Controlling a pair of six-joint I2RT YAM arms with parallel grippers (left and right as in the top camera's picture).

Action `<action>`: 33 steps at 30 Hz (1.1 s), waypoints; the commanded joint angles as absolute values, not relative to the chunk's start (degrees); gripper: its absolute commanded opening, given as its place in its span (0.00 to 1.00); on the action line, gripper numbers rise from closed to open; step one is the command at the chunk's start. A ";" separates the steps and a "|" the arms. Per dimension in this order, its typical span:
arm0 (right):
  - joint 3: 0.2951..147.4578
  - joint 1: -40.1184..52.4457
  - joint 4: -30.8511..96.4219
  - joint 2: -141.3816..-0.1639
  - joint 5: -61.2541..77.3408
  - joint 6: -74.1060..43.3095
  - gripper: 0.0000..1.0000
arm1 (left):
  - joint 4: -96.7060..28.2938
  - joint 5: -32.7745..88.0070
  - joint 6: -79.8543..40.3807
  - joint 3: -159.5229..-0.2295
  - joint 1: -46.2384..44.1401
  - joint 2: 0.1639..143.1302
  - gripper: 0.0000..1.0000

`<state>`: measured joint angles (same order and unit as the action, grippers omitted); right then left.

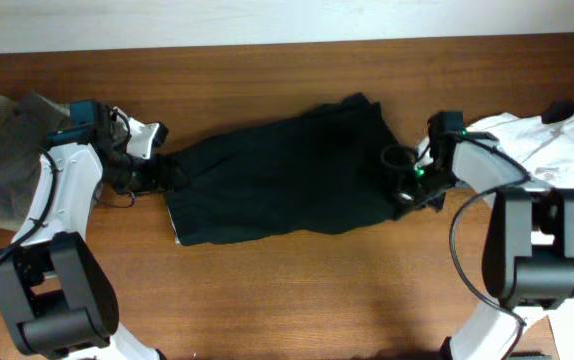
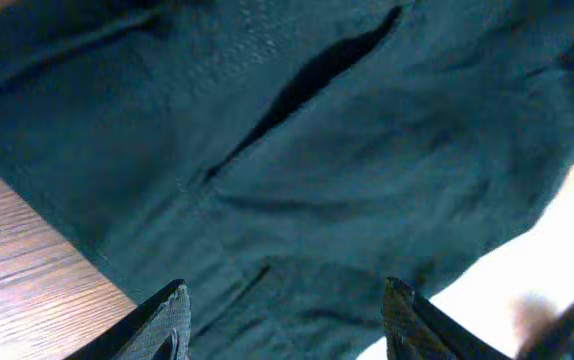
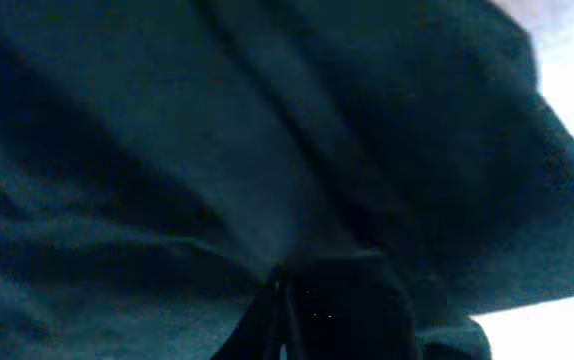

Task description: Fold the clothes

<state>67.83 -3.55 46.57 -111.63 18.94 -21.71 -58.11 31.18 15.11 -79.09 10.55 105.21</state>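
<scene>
Wooden table (image 1: 297, 300) bears a rumpled, creased dark-green garment (image 1: 277, 180).

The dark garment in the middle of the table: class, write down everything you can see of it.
The dark green garment is soft, matt cloth, lying wrinkled and roughly flat across the wooden table, long side running left to right. The left wrist view shows a slit-like opening and seams. The left gripper sits at its left edge, fingers apart; the right gripper seems pinched shut on its right edge.
</scene>
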 commanded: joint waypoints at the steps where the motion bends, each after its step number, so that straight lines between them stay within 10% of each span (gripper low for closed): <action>1: 61.73 -4.91 54.65 -114.56 7.86 -27.44 0.07 | -59.51 35.18 17.87 -79.75 8.12 103.18 0.62; 3: 62.37 -4.91 57.19 -111.46 7.27 -22.52 0.08 | -58.17 35.14 17.87 -79.64 4.97 103.63 0.61; 9: 65.91 -4.47 57.04 -95.50 35.27 -0.21 0.08 | -57.06 28.86 17.67 -79.64 -7.97 110.06 0.06; 17: 63.61 7.42 48.71 -106.76 18.96 -8.82 0.05 | -58.43 21.65 17.43 -79.66 -10.66 117.64 0.02; 23: 63.64 -7.18 57.28 -110.59 3.16 -23.24 0.04 | -59.46 14.09 17.17 -79.66 -5.04 117.64 0.03; 27: 63.70 -14.76 57.43 -109.60 19.51 -11.70 0.08 | -62.96 18.70 15.94 -83.40 0.99 117.08 0.03; 33: 63.81 -7.94 56.95 -98.80 28.27 -3.46 0.09 | -67.05 30.44 13.34 -87.99 1.91 115.46 0.70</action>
